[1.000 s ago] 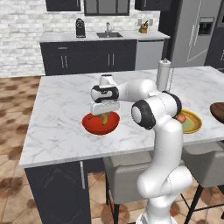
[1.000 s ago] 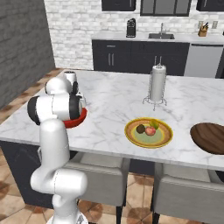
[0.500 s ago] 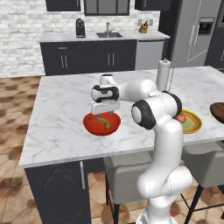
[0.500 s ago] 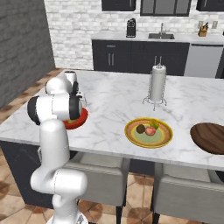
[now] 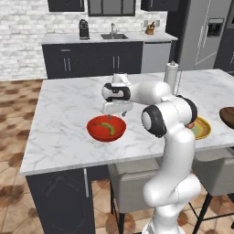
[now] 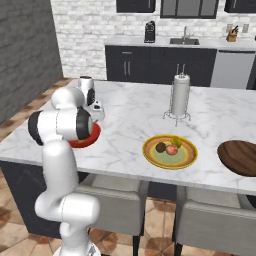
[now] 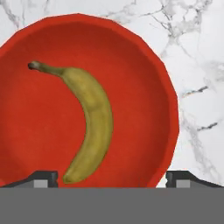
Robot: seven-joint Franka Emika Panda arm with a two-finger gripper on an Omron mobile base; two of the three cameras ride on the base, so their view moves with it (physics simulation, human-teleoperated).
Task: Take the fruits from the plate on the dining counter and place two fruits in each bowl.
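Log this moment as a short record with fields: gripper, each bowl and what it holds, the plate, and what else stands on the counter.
gripper: gripper open, above the red bowl, holding nothing
red bowl: red bowl on the dining counter, one banana lying inside
wooden bowl: wooden bowl at the counter's right end, nothing seen in it
plate: plate holds three small fruits, one dark, one reddish, one yellow-green
other: paper towel holder upright behind the plate
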